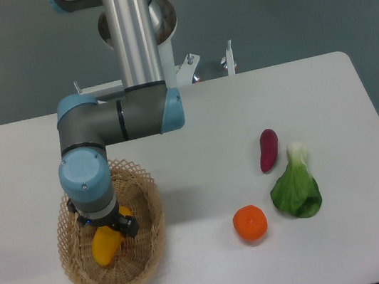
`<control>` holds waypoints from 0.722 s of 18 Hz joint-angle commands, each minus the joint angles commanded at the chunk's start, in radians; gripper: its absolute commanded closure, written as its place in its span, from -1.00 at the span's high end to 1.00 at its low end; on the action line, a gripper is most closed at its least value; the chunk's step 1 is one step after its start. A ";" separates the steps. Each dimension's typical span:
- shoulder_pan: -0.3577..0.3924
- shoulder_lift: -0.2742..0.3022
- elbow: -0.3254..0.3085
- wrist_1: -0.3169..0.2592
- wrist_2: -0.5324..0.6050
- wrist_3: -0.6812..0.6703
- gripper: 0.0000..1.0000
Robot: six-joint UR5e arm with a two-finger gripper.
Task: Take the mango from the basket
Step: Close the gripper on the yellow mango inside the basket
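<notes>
While the arm reaches down into the basket [148, 224] at the left of the white surface [218, 274], the gripper [109, 225] sits right over the mango [105, 247], which lies inside the basket near its middle. Whether the fingers are closed on the fruit or apart cannot be told, since the wrist hides them. Well to the right lie an orange [250, 223], a dark-red vegetable [269, 149] and a leafy green [296, 188]. No readable writing or label shows anywhere.
</notes>
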 joint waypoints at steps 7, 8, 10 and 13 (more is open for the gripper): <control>0.000 0.021 0.008 -0.002 0.005 -0.086 -0.64; 0.002 0.034 0.009 -0.002 0.005 -0.086 -0.65; 0.008 0.060 0.017 -0.002 0.005 -0.086 -0.65; 0.063 0.122 0.023 -0.002 0.002 -0.078 -0.64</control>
